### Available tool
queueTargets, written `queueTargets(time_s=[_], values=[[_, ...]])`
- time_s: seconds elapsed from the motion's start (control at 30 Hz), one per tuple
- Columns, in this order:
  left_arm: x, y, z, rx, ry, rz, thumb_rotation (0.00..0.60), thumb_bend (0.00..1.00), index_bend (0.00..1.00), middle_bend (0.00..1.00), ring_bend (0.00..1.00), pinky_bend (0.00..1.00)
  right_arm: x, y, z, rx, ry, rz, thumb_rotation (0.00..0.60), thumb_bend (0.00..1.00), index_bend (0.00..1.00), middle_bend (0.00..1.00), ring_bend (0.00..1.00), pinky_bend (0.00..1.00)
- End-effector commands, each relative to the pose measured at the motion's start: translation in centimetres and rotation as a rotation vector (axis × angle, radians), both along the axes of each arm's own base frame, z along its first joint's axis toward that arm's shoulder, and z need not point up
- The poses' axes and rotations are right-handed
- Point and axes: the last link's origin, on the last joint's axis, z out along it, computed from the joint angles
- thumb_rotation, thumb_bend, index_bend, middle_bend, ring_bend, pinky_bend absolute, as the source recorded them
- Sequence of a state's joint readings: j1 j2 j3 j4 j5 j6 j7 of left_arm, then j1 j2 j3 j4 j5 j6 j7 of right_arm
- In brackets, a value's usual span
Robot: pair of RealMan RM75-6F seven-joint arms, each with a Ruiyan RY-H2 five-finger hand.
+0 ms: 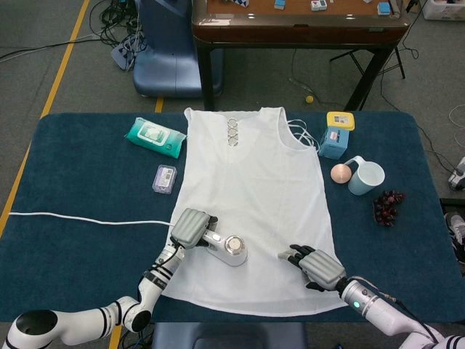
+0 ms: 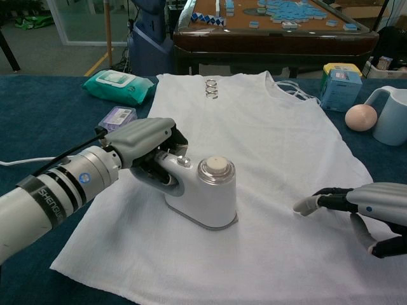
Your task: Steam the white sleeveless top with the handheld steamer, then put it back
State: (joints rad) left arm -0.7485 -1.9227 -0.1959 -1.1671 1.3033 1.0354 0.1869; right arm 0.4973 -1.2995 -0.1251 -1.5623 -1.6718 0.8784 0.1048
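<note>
Left hand (image 2: 145, 147) grips the handheld steamer (image 2: 205, 193) by its handle, its base flat on the white sleeveless top (image 1: 254, 203), at the garment's 7 o'clock. Right hand (image 2: 367, 211) holds nothing, fingers spread, fingertips resting on the fabric at 5 o'clock. Wet wipes pack (image 1: 155, 137) lies at the top's 10 o'clock.

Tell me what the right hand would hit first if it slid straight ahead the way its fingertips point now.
Most likely the white handheld steamer. The right hand points its fingertips leftward across the white sleeveless top, toward the steamer held by the left hand. Only bare fabric shows between, though depth is uncertain.
</note>
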Motion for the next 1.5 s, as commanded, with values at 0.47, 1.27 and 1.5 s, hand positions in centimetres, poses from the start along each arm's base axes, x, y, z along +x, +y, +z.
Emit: queueTargets(time_s=[0.47,1.27,1.5], values=[[-0.4,3.7,0.0,0.062,0.008,0.023,0.600,0.12,0.85,0.75,0.64,0.72,-0.6,0.6,-0.1,0.014,0.016,-0.013,0.600,1.00,0.03,0.16,0.06,0.14],[-5.0,7.2,2.9,0.160,0.095,0.062,0.600,0.12,0.85,0.75,0.63,0.72,-0.3,0.8,-0.2,0.016,0.013,-0.006,0.600,1.00,0.03,0.16,0.06,0.14],[-5.4,5.1,3.3,0.115,0.105,0.010,0.600,0.12,0.85,0.75,0.63,0.72,-0.1,0.9,-0.3,0.021,0.009,-0.001,0.600,1.00,0.03,0.16,0.06,0.14]])
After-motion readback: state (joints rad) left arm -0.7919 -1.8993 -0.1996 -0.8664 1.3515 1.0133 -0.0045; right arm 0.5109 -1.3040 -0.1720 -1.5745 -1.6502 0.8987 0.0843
